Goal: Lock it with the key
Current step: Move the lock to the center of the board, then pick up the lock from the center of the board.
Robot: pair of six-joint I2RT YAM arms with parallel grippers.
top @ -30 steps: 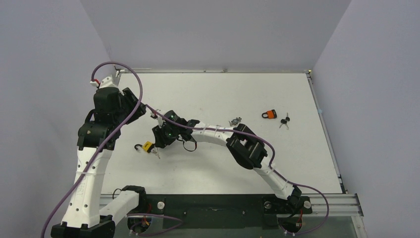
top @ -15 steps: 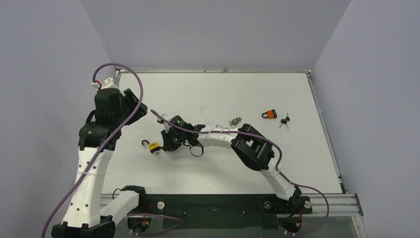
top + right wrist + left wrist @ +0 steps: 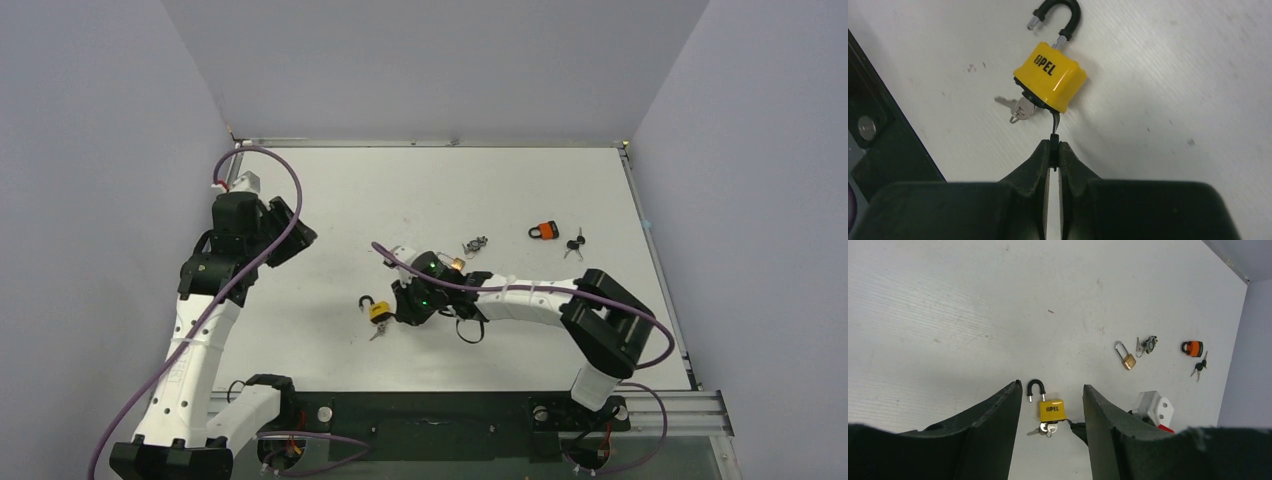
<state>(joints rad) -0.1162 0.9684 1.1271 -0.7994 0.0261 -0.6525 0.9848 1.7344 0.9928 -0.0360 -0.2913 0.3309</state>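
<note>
From above, I had dragged the yellow, black-shackled padlock point(image 3: 379, 311) rightward to the white table's point(image 3: 520, 190) near-centre. Left wrist: left gripper point(image 3: 1052, 387) hung open, well apart from it. Right wrist: right gripper point(image 3: 1053, 146) was still pinched shut on the thin black key point(image 3: 1054, 125). The shackle gaped, so locking remained undone.

What seems to be the key point(image 3: 1053, 127) shows only edge-on, a thin dark strip, its blade hidden inside the yellow padlock point(image 3: 1050, 82); the right hand point(image 3: 1053, 148) is cut off by the lower edge.
</note>
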